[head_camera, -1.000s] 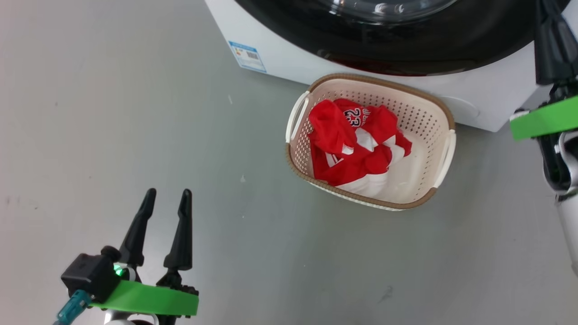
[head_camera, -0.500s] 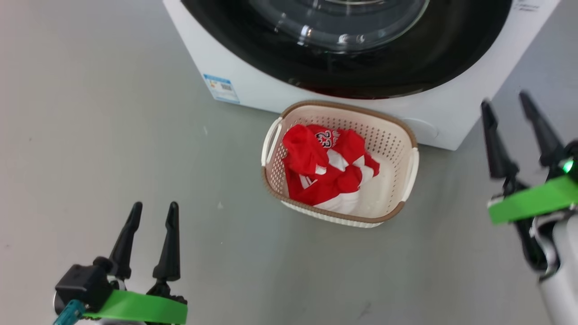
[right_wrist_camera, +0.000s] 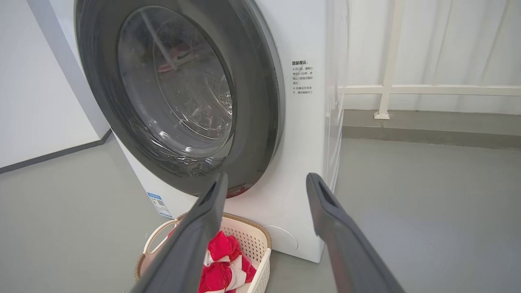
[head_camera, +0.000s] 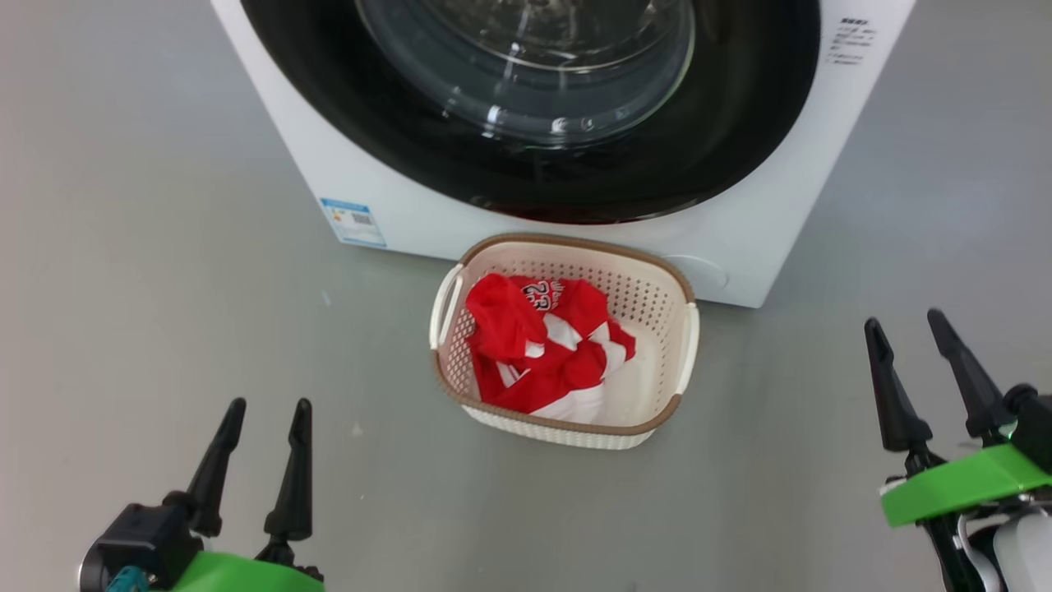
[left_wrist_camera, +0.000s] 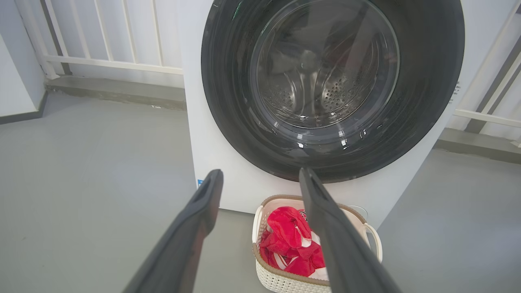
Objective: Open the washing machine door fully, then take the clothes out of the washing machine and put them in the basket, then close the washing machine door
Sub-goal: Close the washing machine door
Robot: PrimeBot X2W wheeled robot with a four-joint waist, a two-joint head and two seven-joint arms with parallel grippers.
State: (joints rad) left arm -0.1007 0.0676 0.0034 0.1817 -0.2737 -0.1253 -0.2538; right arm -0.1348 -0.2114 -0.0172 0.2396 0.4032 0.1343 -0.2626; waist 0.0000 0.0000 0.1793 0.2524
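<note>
Smooth grey floor [head_camera: 164, 247]; white railing [left_wrist_camera: 110, 65] behind; plain white wall [right_wrist_camera: 32, 101].

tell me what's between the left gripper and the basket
In the head view the stretch from the left gripper to the basket is bare grey floor, save a tiny pale speck.

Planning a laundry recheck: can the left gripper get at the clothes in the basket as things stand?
Probably yes: the clothes lie uncovered in the open-topped basket, the left gripper is open, and nothing stands between them.

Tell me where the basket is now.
In the head view, the basket stands on the floor at centre, just before the washing machine, holding the clothes.
</note>
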